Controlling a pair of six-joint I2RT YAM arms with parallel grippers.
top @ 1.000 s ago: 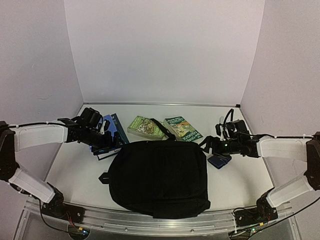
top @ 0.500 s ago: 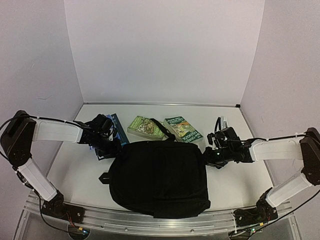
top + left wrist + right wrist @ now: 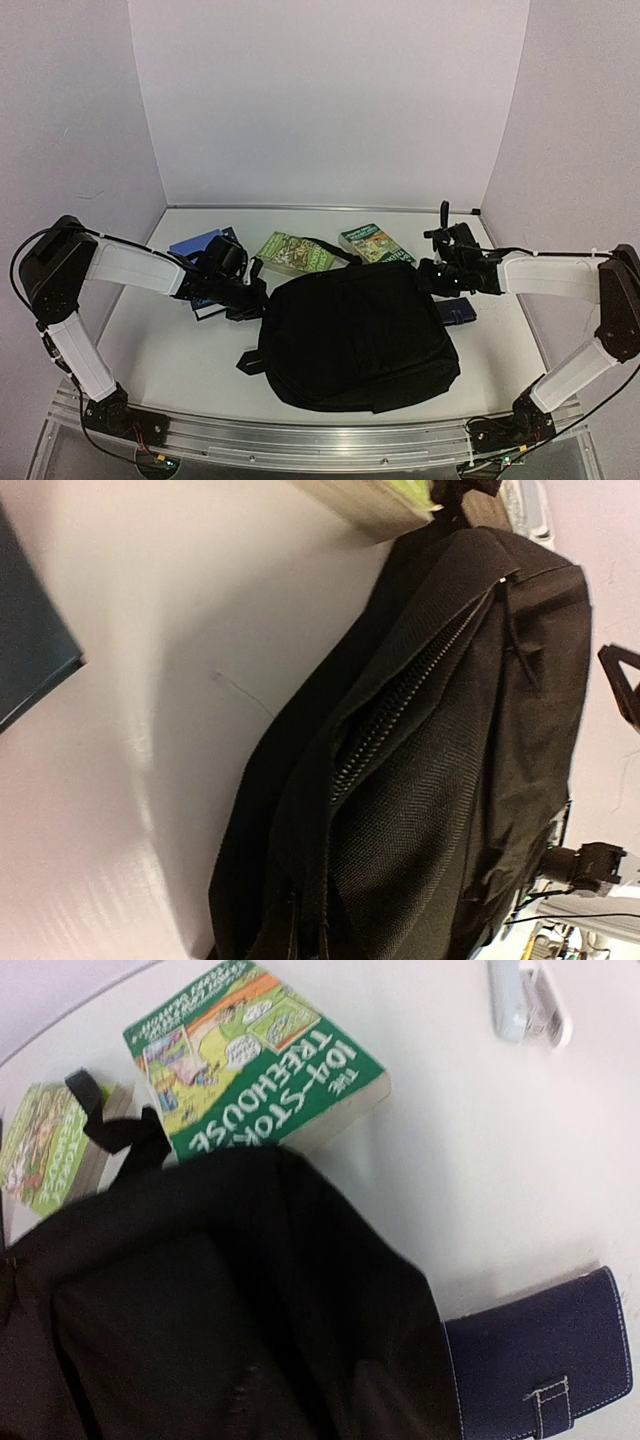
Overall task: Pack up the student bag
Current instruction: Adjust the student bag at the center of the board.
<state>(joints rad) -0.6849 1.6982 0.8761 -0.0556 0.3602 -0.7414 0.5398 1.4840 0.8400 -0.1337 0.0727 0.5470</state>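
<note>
Student bag (image 3: pixel 355 335) on white table (image 3: pixel 170 340)

place: robot lab booth | evidence: plain white walls (image 3: pixel 330 100); white table (image 3: pixel 165 345); arms (image 3: pixel 130 268) on metal rail (image 3: pixel 300 442)

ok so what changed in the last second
Both arms reached in to the student bag. The left gripper went to its far left corner and its jaws shut. The right gripper went to the far right corner. The bag slid right and away from the bases. The dark blue pouch and treehouse book shifted slightly. The other green book stayed put.
</note>
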